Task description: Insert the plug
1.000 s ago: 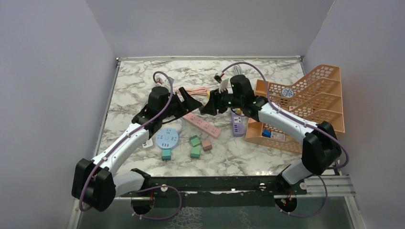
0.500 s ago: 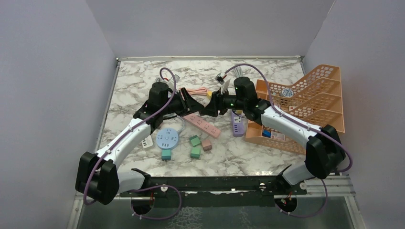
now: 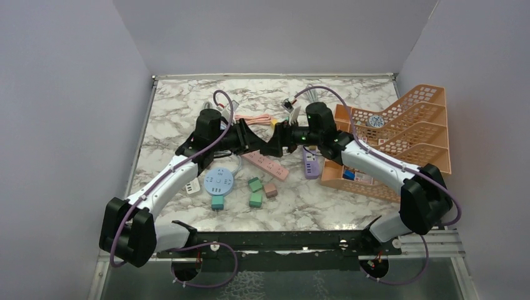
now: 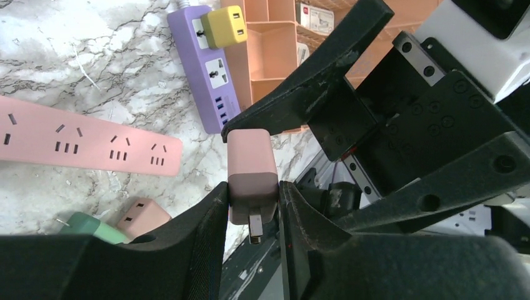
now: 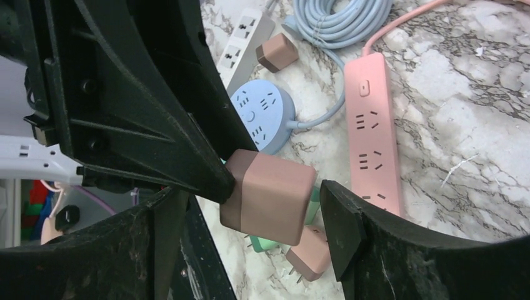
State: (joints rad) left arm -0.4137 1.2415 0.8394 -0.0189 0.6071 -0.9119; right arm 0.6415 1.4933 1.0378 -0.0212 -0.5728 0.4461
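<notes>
1. Soft, even white light comes from above, and the marble surface is evenly bright.
2. Shadows on it are faint and soft-edged.
3. In the wrist views the left hand and right hand are near-black with little detail. The plug is sharp.

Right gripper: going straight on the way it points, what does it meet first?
The pink plug, sitting between the right gripper's open jaws and clamped in the left gripper; behind that, probably the left gripper itself.
</notes>
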